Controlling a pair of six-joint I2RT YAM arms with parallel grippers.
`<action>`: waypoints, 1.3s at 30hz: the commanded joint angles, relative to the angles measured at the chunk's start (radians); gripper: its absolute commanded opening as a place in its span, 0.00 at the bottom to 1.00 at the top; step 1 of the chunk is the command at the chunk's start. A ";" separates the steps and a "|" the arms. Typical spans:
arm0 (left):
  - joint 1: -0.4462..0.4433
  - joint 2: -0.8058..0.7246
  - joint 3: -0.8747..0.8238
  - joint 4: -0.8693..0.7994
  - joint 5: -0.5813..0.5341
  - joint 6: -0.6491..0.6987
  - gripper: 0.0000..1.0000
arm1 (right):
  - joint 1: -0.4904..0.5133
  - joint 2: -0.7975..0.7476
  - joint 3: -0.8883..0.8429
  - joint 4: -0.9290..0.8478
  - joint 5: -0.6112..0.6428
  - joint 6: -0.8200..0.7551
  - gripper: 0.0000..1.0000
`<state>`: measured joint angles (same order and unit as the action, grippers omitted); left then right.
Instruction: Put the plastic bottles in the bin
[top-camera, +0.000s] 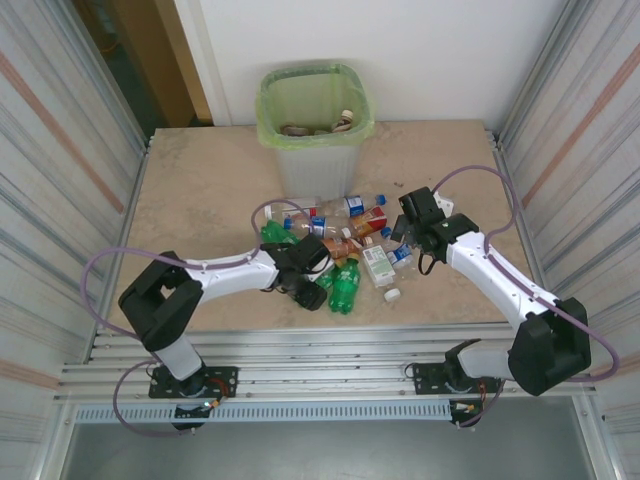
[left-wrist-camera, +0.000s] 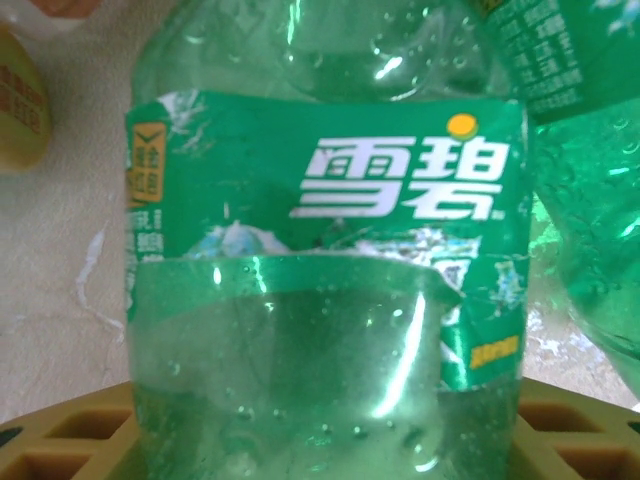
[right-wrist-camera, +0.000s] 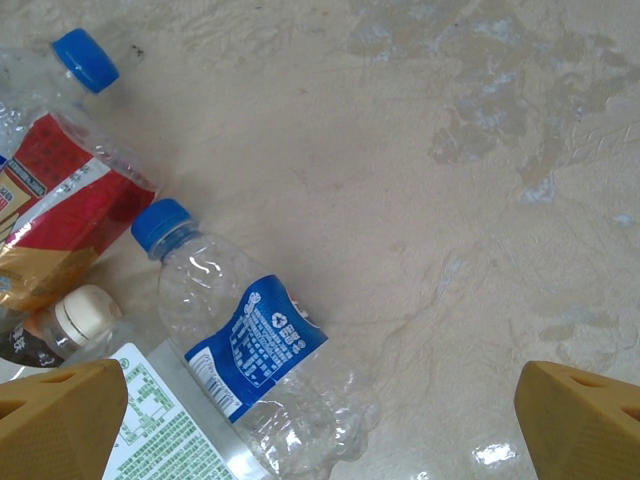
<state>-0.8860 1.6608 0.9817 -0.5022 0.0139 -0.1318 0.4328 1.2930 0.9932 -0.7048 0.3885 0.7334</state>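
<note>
Bottles (top-camera: 340, 245) lie before the bin (top-camera: 315, 170) — some inside.

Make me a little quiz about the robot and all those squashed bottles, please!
1. True or false: the tall translucent grey-white plastic bin with the light green bag lies tipped on its side.
2. Which colour is the crushed plastic bottle between the fingers of the left gripper? A red, B green, C brown.
3. Fill the gap: the right gripper, near the clear crushed plastic bottle with a blue cap and blue label, has its jaws ___.

Key: 1 false, it stands upright. 2 B. 3 open.
</note>
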 joint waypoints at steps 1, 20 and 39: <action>-0.008 -0.058 0.017 -0.024 -0.020 -0.006 0.46 | 0.009 0.012 0.033 0.004 -0.008 0.017 0.98; -0.008 -0.318 0.012 0.001 0.006 -0.018 0.44 | 0.097 -0.014 0.024 -0.026 -0.051 0.126 0.98; 0.226 -0.496 0.133 0.268 -0.021 -0.090 0.42 | 0.417 -0.050 -0.043 -0.015 0.045 0.419 0.98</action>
<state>-0.6807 1.1976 1.0603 -0.3435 -0.0433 -0.2081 0.8192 1.2316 0.9516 -0.7120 0.3759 1.0817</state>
